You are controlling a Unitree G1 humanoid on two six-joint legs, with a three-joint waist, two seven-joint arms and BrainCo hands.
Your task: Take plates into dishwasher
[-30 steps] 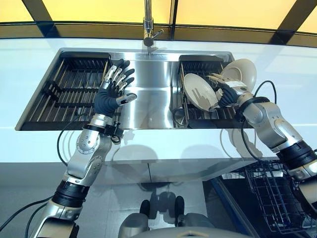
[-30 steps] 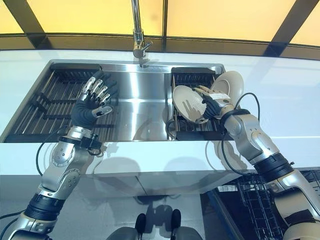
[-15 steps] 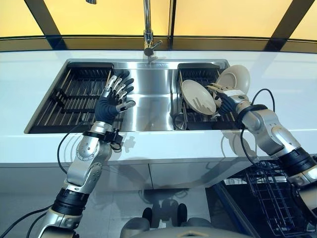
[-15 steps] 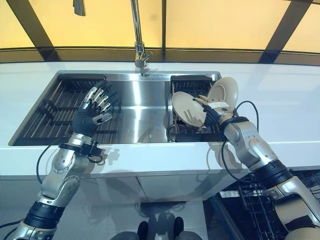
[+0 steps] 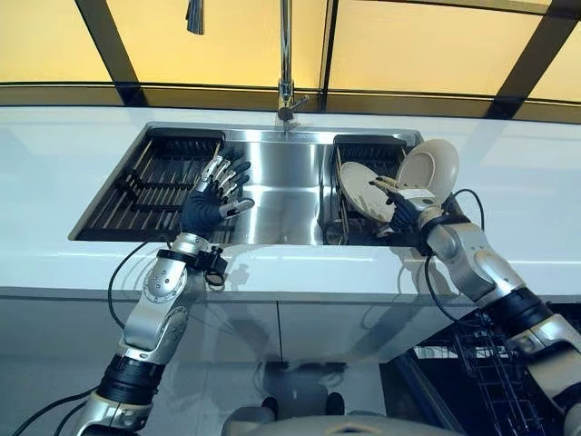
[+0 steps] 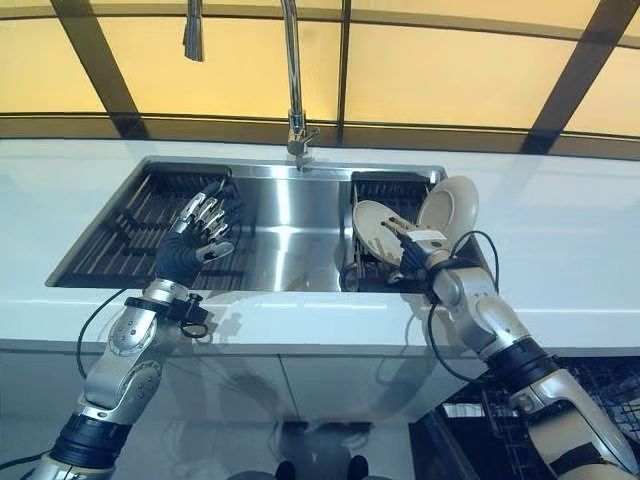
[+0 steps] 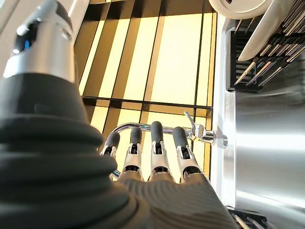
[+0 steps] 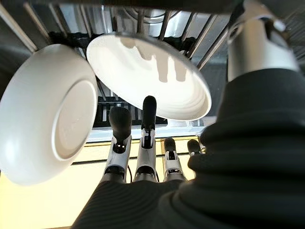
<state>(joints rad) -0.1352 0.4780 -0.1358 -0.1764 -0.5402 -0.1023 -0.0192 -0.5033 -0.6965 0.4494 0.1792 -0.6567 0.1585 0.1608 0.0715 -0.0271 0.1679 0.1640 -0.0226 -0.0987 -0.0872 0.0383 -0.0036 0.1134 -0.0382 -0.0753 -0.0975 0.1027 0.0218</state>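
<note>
Two white plates stand on edge in the dark rack (image 5: 356,154) at the right end of the steel sink (image 5: 281,195): a flat plate (image 5: 363,191) and a deeper one (image 5: 428,168) behind it. My right hand (image 5: 404,207) reaches between them. In the right wrist view its fingers (image 8: 145,138) are straight, beside the flat plate (image 8: 152,76) and the deeper plate (image 8: 45,112), with the thumb (image 8: 257,38) apart. I cannot tell if they touch. My left hand (image 5: 214,193) is open and empty over the sink's left half.
A second dark rack (image 5: 150,182) fills the sink's left end. The tap (image 5: 286,64) rises at the back middle. White counter (image 5: 54,154) surrounds the sink. The dishwasher's dark wire basket (image 5: 508,386) shows low at the right, below the counter edge.
The whole picture has shifted as the camera tilted up. Both hands keep about the same places relative to the sink and the plates.
</note>
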